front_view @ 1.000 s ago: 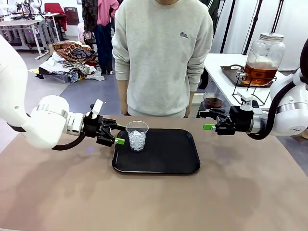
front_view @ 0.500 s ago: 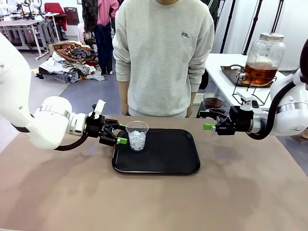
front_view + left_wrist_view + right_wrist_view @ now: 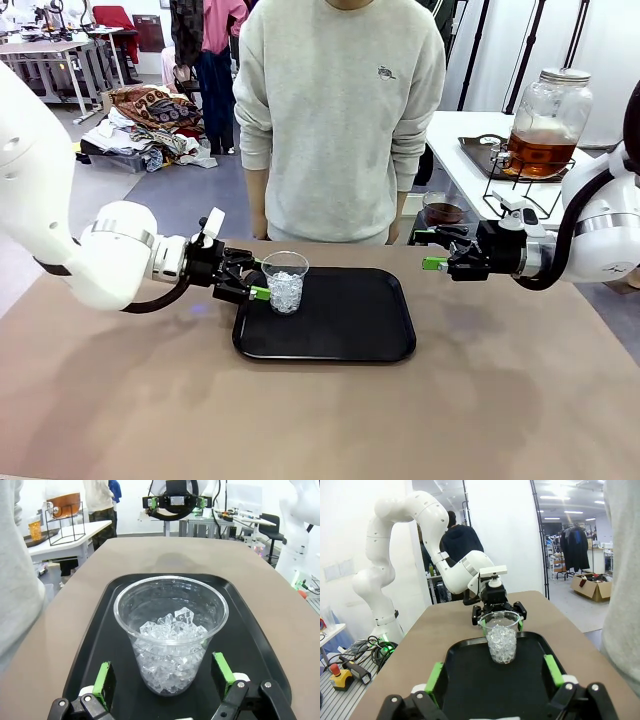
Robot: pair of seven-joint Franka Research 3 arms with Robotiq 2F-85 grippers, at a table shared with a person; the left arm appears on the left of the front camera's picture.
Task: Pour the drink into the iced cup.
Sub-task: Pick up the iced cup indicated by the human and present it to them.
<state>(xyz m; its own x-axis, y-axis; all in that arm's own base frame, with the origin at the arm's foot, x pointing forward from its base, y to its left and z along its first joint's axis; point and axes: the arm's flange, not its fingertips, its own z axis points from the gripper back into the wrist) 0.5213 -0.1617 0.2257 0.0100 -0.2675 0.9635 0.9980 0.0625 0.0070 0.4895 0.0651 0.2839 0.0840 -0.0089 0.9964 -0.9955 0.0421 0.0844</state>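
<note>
Iced cup [image 3: 285, 283] on tray [image 3: 350, 322], left end. Tray at table [image 3: 500, 400] centre. Drink [image 3: 540, 152] in jar [image 3: 551, 100], far right, on side table [image 3: 450, 138].

A robotics lab in an open hall — an emergency-stop button [image 3: 336, 671] and loose cables [image 3: 375, 647] low beside the table, cluttered workbenches [image 3: 45, 48], heaped clothes [image 3: 150, 115], a cardboard box [image 3: 592, 587] beyond.

Left gripper [image 3: 256, 279] jaws open, tips at the left side of the iced cup [image 3: 285, 283], which stands on the black tray [image 3: 350, 322]. Right gripper [image 3: 431, 250] open, hovering past the tray's right edge. Drink [image 3: 540, 152] in jar [image 3: 550, 105] on far-right worktop [image 3: 455, 150].
</note>
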